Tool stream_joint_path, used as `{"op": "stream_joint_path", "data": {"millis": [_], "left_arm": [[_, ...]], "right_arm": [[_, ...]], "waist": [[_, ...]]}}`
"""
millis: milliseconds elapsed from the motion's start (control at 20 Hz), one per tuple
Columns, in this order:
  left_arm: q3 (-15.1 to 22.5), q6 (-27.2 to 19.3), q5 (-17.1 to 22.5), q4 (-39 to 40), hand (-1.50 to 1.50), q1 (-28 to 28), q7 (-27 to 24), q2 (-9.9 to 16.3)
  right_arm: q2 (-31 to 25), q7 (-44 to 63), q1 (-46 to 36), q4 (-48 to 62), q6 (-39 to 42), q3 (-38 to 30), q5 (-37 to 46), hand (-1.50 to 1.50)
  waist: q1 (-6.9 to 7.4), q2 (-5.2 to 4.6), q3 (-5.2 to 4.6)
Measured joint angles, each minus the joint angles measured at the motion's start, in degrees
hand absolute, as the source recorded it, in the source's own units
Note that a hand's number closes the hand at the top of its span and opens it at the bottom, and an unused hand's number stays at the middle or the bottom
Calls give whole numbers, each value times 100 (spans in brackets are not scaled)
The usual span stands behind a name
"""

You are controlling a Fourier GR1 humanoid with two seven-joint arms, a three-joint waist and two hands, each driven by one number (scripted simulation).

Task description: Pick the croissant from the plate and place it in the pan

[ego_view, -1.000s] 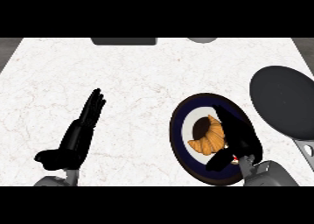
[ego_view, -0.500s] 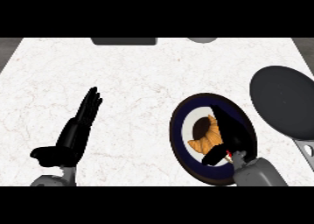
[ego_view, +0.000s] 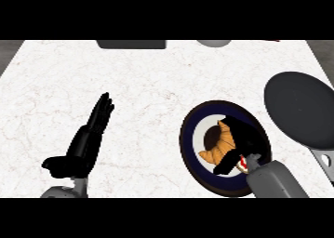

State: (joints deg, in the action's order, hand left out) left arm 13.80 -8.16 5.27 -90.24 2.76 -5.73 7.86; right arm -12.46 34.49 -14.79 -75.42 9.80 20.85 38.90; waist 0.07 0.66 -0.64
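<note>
A golden croissant (ego_view: 217, 145) lies on a dark blue plate (ego_view: 197, 122) with a white ring round a brown centre, at the lower right of the counter. My right hand (ego_view: 243, 139) covers the croissant's right side, its fingers curled over it and the thumb below it. Part of the croissant is hidden under the hand. A dark grey pan (ego_view: 303, 109) sits to the right of the plate, its handle (ego_view: 329, 163) pointing toward the lower edge. My left hand (ego_view: 85, 139) rests open at the lower left, fingers straight and pointing up.
A dark rectangular object (ego_view: 131, 44) and a pale round one (ego_view: 214, 42) show at the counter's far edge. The white marble counter (ego_view: 149, 83) spreads wide between my left hand and the plate.
My right hand has moved further over the plate and its fingers have closed round the croissant. The left hand has barely shifted.
</note>
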Motion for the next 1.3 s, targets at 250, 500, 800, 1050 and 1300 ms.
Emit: {"op": "stream_joint_path", "data": {"millis": [250, 500, 800, 1050, 1300], "left_arm": [[-43, 92, -49, 144, 0, -38, -161, -60], [-29, 66, -154, 17, 0, -93, -86, -159], [-129, 150, -160, -33, 0, -73, -4, -149], [-176, 228, -165, 60, 0, -34, -59, -156], [-155, 222, -185, -61, 0, -155, -28, -173]], "right_arm": [[-21, -303, -57, 168, -78, 32, 317, 150], [-47, -626, -61, 243, -317, -51, 625, 150], [-95, -394, 154, -363, -817, -110, 1180, 150], [445, 531, -418, -399, -1203, -179, 1814, 150], [769, 1499, -940, -719, -1528, -54, 2780, 150]], "waist": [[-9, 32, -27], [5, 27, -8], [-22, -25, 39], [12, -55, 55], [16, -47, 58]]}}
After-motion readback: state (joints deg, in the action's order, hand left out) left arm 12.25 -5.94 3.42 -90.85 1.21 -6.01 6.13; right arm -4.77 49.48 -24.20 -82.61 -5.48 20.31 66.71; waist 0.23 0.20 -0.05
